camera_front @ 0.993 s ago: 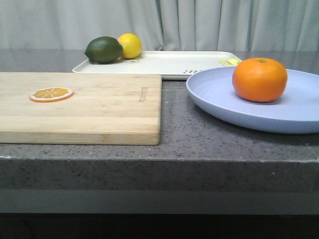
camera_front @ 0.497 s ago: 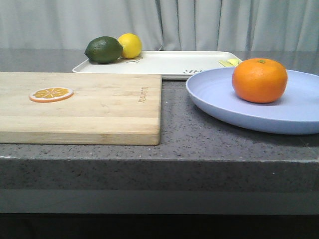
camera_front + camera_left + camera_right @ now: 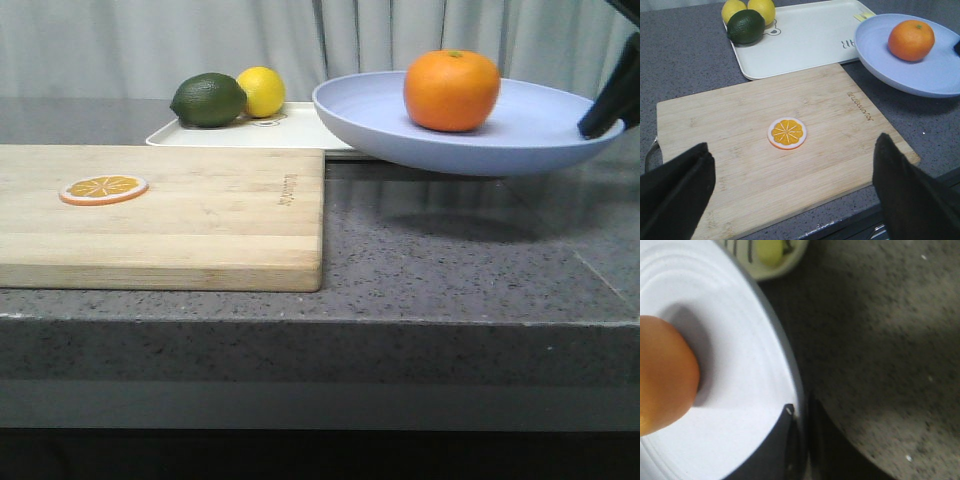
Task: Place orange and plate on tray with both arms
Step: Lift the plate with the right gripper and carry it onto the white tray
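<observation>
Above the counter, right claw (image 3: 607, 108) clamped on plate (image 3: 540, 135), orange (image 3: 452, 90) aboard, left claw (image 3: 790, 192) apart.

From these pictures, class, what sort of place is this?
Probably a mock kitchen counter: a speckled grey worktop, a wooden cutting board, and fruit on a tray before a curtain.

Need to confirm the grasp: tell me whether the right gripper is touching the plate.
Touching. In the right wrist view the right gripper has its fingers clamped over the plate rim; the front view shows the plate lifted off the table.
</observation>
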